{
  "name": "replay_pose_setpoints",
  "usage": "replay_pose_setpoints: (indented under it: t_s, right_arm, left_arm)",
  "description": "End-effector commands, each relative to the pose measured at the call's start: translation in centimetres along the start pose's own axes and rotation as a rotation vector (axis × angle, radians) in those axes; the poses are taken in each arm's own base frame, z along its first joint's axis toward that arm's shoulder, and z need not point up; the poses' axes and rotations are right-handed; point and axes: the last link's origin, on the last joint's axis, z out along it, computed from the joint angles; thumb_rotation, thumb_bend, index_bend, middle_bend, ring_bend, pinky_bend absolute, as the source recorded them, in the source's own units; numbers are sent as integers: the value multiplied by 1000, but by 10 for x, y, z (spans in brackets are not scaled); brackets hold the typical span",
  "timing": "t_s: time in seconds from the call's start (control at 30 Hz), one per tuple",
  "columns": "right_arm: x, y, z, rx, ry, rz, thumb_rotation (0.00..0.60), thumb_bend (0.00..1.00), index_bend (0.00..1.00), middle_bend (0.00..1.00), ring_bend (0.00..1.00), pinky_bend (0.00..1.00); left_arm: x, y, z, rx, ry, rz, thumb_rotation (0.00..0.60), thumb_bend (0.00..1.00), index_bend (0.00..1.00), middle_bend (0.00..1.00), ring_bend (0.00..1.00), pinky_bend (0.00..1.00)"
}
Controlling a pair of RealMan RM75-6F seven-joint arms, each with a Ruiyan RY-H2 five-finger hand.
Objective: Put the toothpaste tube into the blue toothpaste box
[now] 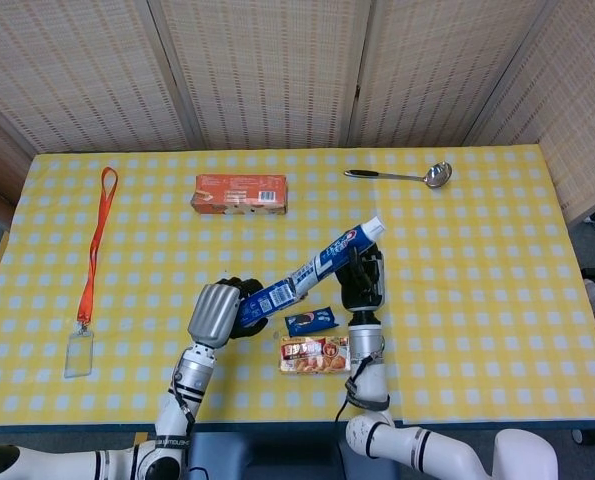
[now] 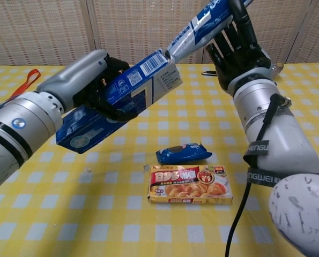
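Observation:
My left hand (image 1: 227,300) (image 2: 103,83) grips the blue toothpaste box (image 1: 266,298) (image 2: 119,96), held tilted above the table with its open end up and to the right. My right hand (image 1: 362,280) (image 2: 237,51) holds the blue and white toothpaste tube (image 1: 335,254) (image 2: 199,29) slanted, cap end high. The tube's lower flat end meets the box's open mouth; how far it is inside I cannot tell.
Below the hands lie a small blue snack packet (image 1: 310,320) (image 2: 183,153) and a red and yellow food box (image 1: 316,354) (image 2: 190,184). An orange box (image 1: 239,194), a metal spoon (image 1: 402,176) and an orange lanyard with a badge (image 1: 92,262) lie further off on the yellow checked table (image 1: 477,300).

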Motion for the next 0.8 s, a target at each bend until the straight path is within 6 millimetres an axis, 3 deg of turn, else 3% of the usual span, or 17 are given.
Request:
replay_pose_setpoints:
  t_s: [0.03, 0.23, 0.6, 0.8]
  right_arm:
    - [0, 1, -2, 5, -7, -8, 600, 467, 782, 714, 712, 995]
    - [-1, 4, -2, 9, -16, -12, 600, 468, 783, 715, 709, 995]
    - [9, 27, -6, -123, 5, -3, 600, 468, 783, 715, 710, 995]
    - [12, 22, -7, -134, 5, -18, 600, 467, 783, 715, 712, 995]
  left_arm:
    - [1, 1, 2, 7, 13, -21, 600, 339, 609, 635, 513, 538]
    - [6, 0, 2, 7, 28, -29, 600, 339, 609, 635, 514, 538]
    - [15, -10, 8, 29, 66, -55, 600, 339, 609, 635, 515, 541]
    - [22, -14, 7, 16, 88, -38, 600, 339, 609, 635, 516, 541]
